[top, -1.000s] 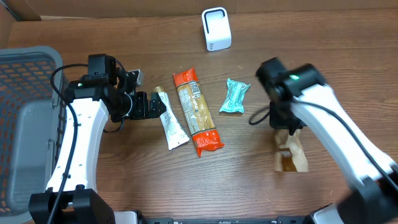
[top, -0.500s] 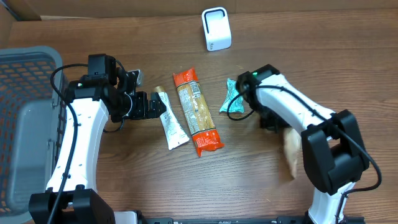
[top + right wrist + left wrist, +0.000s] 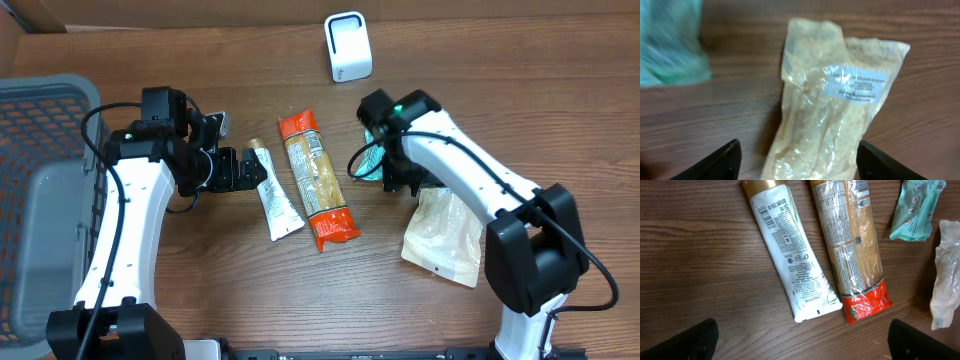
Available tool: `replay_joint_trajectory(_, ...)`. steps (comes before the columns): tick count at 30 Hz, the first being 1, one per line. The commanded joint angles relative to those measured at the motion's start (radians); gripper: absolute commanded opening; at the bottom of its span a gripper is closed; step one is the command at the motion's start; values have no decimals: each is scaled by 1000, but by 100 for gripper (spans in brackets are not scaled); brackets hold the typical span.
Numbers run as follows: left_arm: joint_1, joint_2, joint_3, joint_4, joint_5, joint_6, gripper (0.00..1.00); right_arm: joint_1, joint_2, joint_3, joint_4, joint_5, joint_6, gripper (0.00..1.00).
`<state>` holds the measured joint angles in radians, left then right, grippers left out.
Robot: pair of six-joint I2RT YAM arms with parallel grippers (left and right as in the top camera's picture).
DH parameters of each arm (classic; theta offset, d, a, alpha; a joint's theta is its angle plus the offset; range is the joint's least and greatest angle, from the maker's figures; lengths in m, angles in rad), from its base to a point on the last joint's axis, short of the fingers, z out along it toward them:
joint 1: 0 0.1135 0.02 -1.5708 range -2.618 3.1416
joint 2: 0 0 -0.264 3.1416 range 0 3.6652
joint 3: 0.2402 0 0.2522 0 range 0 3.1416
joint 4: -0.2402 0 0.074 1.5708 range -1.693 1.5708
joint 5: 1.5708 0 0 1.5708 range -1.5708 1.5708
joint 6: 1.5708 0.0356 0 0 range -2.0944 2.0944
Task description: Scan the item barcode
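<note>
Since the right hand (image 3: 800, 162) has spread its fingers within the last second, the clear pouch (image 3: 443, 237) now lies released on the table (image 3: 230, 300) at 4 o'clock, label up. The scanner (image 3: 347, 46) stands at 12 o'clock, well apart. A scan would need a fresh grasp. The left hand (image 3: 805, 342) is wide open and empty.

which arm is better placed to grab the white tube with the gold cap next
Left. The left claw is open and hangs right over the white plastic tube with the gold cap. The right claw is over the clear plastic bag, beyond the long orange pasta packet.
</note>
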<state>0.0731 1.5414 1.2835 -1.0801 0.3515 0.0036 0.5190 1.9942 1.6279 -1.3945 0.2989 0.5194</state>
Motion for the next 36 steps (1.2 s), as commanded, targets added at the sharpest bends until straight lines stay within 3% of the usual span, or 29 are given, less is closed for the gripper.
replay_joint_trajectory(1,-3,5,-1,1,-4,19,100,-86,-79,50,26,-111,-2,80)
replay_joint_trajectory(5,-3,5,-1,1,-4,19,100,-187,-135,50,64,-319,-111,84)
replay_joint_trajectory(8,-3,5,-1,1,-4,19,100,-212,-140,45,58,-352,-169,84)
replay_joint_trajectory(11,-2,5,-1,1,-4,19,100,-156,-135,14,66,-263,-190,91)
replay_joint_trajectory(15,-2,5,-1,1,-4,19,100,-44,-120,-32,98,-95,-109,97)
replay_joint_trajectory(26,-2,5,-1,1,-4,19,100,99,18,-118,129,66,-26,100)
replay_joint_trajectory(36,-2,5,-1,1,-4,19,100,111,89,-162,117,159,19,100)
